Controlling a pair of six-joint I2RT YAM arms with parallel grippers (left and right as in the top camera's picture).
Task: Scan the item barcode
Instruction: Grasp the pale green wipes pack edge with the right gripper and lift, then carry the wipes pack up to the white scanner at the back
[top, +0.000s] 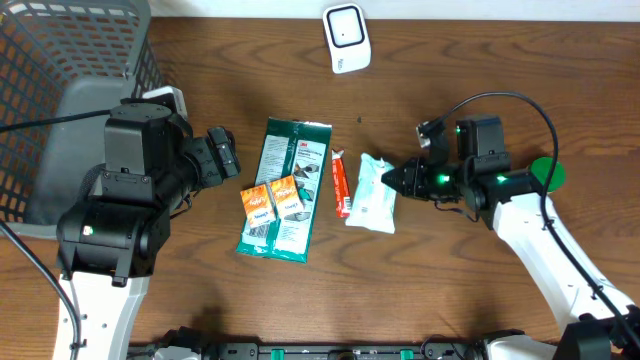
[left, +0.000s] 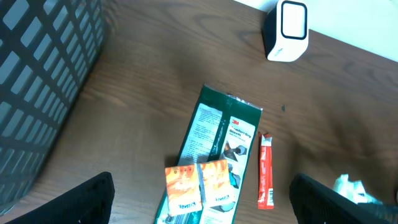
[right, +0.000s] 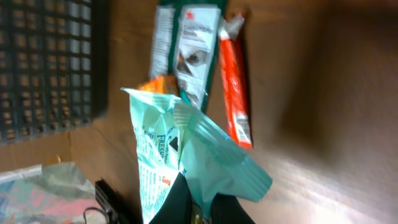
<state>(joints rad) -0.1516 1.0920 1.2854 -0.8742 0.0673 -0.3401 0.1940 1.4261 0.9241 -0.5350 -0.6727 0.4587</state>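
One mint pouch (right: 180, 143), lettering possibly "FRESH", is held in the air near red stick (top: 341, 183) and green 3M pack (top: 290, 190); right gripper (top: 398, 180) is pinching its edge; left gripper (top: 226, 152) is hovering, jaws spread wide; white scanner (top: 346, 38) is standing well apart.

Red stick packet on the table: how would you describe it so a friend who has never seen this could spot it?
Start at the large dark green package lying flat in the middle of the wooden table. Along its edge, on the side facing the pale mint packet, lies the red stick packet. It is the only narrow, bright red item, far slimmer than either neighbour.
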